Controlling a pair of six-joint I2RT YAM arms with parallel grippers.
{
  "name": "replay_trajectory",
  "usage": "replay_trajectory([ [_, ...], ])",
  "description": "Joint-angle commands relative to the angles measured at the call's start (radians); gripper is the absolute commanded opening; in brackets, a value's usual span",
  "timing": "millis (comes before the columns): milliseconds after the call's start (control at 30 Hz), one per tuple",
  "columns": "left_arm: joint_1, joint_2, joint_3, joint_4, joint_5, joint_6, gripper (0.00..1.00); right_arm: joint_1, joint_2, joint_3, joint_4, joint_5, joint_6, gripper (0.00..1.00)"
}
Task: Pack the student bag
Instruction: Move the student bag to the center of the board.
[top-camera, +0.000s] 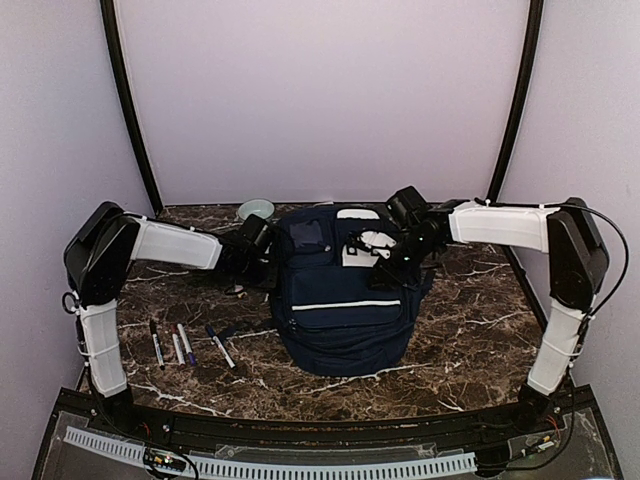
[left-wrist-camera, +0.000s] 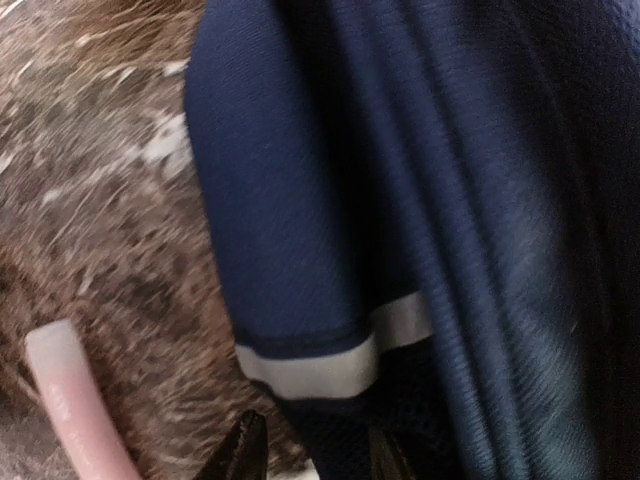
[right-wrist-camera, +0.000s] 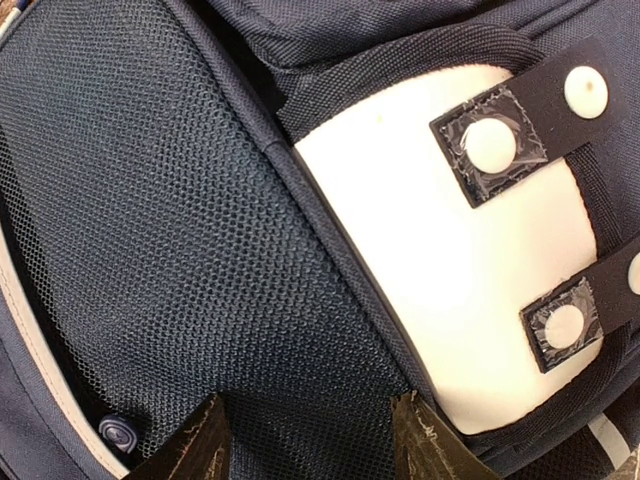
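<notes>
Lying bag (top-camera: 340, 320): between both claws, long way running near to far.
Left claw (top-camera: 264, 256): at its left edge; grip unclear.
Right claw (top-camera: 383, 262): spread wide, empty, above it.

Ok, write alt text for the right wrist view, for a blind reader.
Close-up of the student bag: navy mesh panel left, white patch right with two black snap tabs. The right gripper shows at the bottom edge, fingertips apart.
</notes>
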Motion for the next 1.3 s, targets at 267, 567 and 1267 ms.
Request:
replay_trajectory([
  [267,-0.088,0.252,0.42,0.042,0.142,0.061,0.36,-0.004,-0.143,-0.061,-0.017,0.096,0.013,0.57],
  [567,-0.089,0.125,0.418,-0.071,0.04,0.111,0.4,-0.009,-0.402,-0.098,0.034,0.201,0.054,0.99],
  [1267,-0.089,-0.278,-0.001,-0.105,-0.073,0.069,0.53,0.271,-0.298,-0.3,0.076,0.27,-0.092,0.61],
])
